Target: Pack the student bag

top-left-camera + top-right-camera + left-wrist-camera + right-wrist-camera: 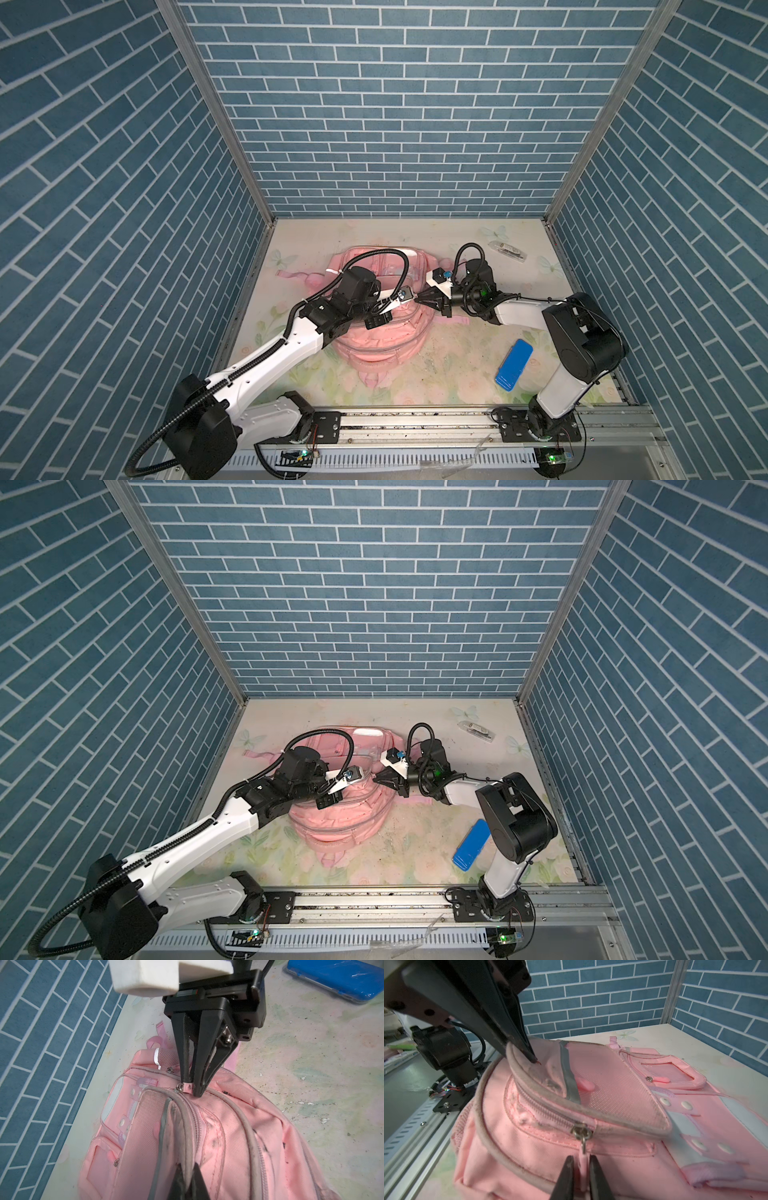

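The student bag is a large pink backpack lying flat in the middle of the table. My left gripper is shut on the grey piped edge of a front pocket flap and holds it raised off the bag. My right gripper reaches in from the right, part open around the pink zipper pull that hangs from the metal slider of that pocket. The two grippers face each other over the bag.
A blue flat case lies right of the bag, near the right arm. A small clear packet sits at the back right. Blue brick walls close in three sides, and a metal rail runs along the front.
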